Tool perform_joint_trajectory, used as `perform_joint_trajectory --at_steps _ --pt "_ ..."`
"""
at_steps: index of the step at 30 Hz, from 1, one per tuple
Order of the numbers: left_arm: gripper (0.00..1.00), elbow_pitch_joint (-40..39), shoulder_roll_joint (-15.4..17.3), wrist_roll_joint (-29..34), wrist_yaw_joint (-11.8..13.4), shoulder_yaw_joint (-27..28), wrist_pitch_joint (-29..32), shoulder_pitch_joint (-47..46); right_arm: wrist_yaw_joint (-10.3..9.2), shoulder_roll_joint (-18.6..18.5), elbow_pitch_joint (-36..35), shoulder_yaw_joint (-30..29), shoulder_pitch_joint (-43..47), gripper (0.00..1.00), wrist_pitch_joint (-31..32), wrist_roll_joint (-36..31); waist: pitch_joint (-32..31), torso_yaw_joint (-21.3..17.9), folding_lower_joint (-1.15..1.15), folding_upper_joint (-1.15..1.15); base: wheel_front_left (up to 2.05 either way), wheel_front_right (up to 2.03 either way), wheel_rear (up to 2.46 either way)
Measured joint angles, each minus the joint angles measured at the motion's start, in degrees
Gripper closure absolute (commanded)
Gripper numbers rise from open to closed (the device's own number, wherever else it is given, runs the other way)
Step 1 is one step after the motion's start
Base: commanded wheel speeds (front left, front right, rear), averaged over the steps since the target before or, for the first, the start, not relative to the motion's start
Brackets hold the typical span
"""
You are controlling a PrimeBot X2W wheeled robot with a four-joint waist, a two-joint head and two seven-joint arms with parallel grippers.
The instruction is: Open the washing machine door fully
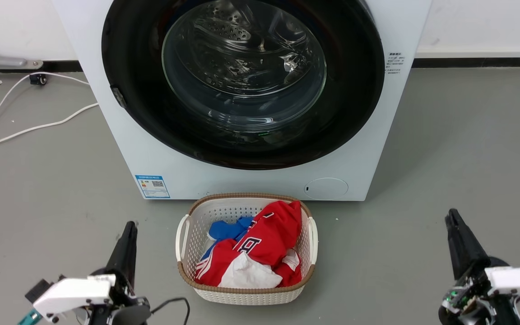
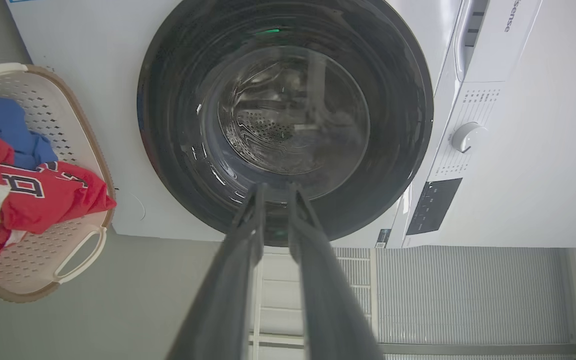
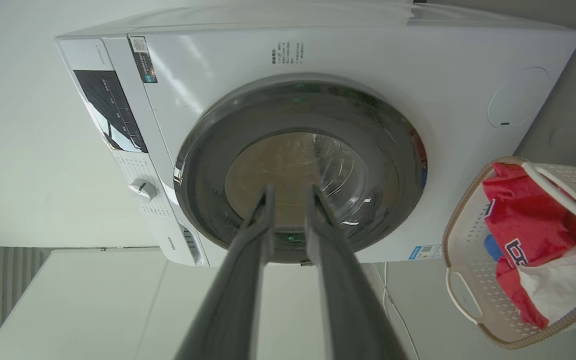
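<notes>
A grey floor (image 1: pixel 445 158) ran up to a white wall, and a white cable (image 1: pixel 39 126) trailed off at 9 o'clock. In the head view the washing machine (image 1: pixel 368 149) stood at 12 o'clock. The washing machine door (image 1: pixel 151 113) sat shut and flush on its front, the steel drum showing through the glass.

A small grey catch (image 1: pixel 118 96) sat at 9 o'clock on the door's rim (probably the pull point, so the hinge is likely at 3 o'clock).

A laundry basket (image 1: pixel 246 196) of red, blue and white clothes (image 1: pixel 269 239) stood just beside the machine's foot at 6 o'clock, presumably waiting to be loaded.

The left jaws hovered at 7 o'clock, fingers (image 1: pixel 124 250) aimed at the machine. The right jaws were at 5 o'clock, fingers (image 1: pixel 461 246) likewise. Both wrist views showed a narrow gap and nothing held. Both were well apart from the door, so I judged opening not yet begun.
</notes>
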Motion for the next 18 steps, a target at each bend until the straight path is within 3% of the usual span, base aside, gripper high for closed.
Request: perform_joint_trajectory --at_steps 10,18 --pt "0.00 -0.1 -0.2 0.4 0.1 -2.3 -2.1 1.4 -0.01 0.1 -0.6 1.1 1.8 0.00 -1.9 -0.9 0.1 0.0 0.00 0.00 0.00 0.00 0.00" --pt "0.00 -1.9 -0.2 3.6 0.1 -3.7 -4.3 1.0 -0.01 -0.6 -2.4 2.7 2.2 0.00 -4.3 -5.4 0.1 0.0 0.00 0.00 0.00 0.00 0.00"
